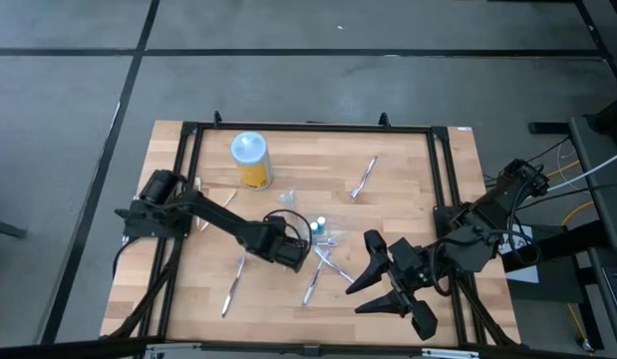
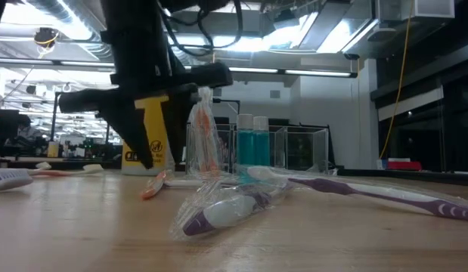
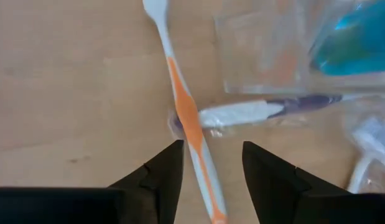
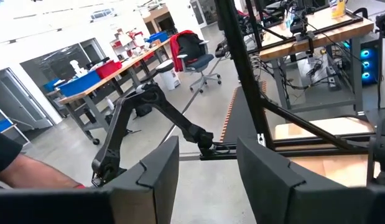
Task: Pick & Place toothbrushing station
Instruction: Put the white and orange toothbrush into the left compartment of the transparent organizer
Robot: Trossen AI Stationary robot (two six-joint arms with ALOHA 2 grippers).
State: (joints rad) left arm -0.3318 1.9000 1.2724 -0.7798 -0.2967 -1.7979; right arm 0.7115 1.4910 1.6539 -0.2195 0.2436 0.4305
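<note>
Left gripper (image 3: 208,171) partly open over a slim orange-and-white toothbrush (image 3: 187,115)

The brush lies flat mid-bench on pale wood, beside clear plastic holders (image 3: 267,53); right gripper (image 1: 388,284) gapes empty, near-right.

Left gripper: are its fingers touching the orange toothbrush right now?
Apart. The left wrist view shows the orange toothbrush lying between the open left gripper fingers, with bare table visible on both sides of its handle.

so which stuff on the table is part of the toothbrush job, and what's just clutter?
Job:
- orange-white toothbrush, lying between the open left pincer
- purple toothbrush
- clear holders
- wrapped toothbrush

Lying about:
- yellow canister, far side
- blue bottles
</note>
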